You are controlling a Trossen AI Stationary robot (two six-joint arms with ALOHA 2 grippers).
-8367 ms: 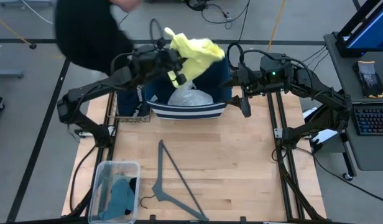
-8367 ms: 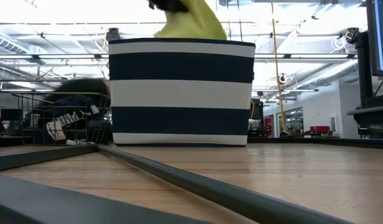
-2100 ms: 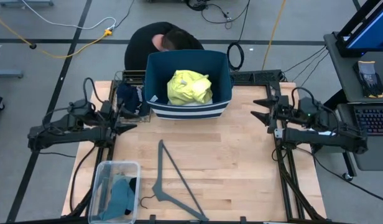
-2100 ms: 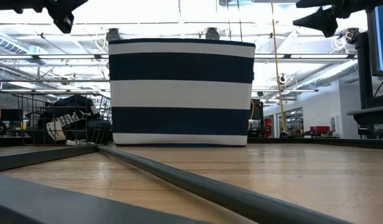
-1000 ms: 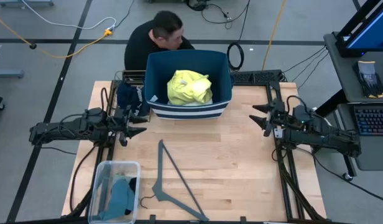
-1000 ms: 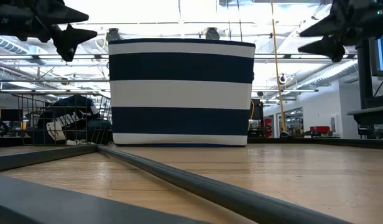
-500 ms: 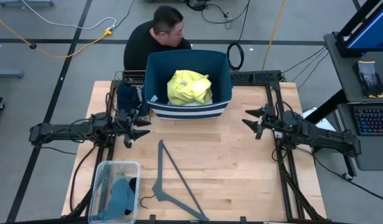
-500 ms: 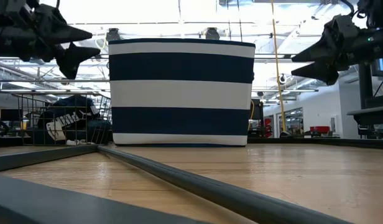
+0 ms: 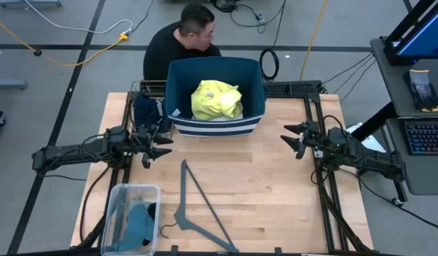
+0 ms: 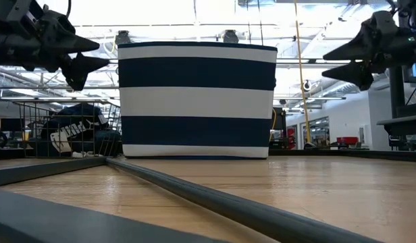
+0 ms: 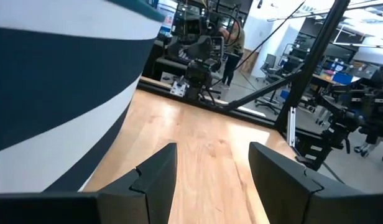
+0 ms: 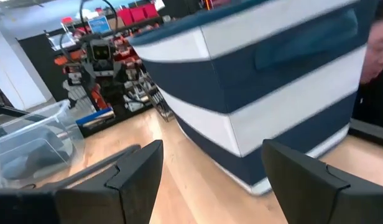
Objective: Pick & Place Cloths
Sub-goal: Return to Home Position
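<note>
A yellow cloth point(image 9: 217, 99) lies bunched inside the navy-and-white striped bin point(image 9: 214, 126) at the table's far middle. A dark navy cloth point(image 9: 146, 110) fills the wire basket point(image 10: 32, 128) left of the bin. Teal rags point(image 9: 137, 224) lie in a clear plastic box point(image 9: 119, 192) at the near left corner. My left gripper point(image 9: 160, 149) hovers open above the table, near and left of the bin. My right gripper point(image 9: 286, 139) hovers open to the right of the bin. Neither has anything between its fingers, as the wrist views show for the left gripper point(image 11: 213, 162) and the right gripper point(image 12: 213, 168).
A grey plastic hanger point(image 9: 194, 206) lies flat on the near middle of the wooden table point(image 9: 276, 206). A person point(image 9: 180, 35) crouches behind the bin at the far edge. Bare wood spreads between the two grippers and in front of the bin.
Both open grippers have moved away from the bin toward the table's sides and have sunk somewhat lower. The right one has eased back slightly at the end. The yellow cloth has gone from my left gripper into the bin; the other cloths and the bin have stayed where they were.
</note>
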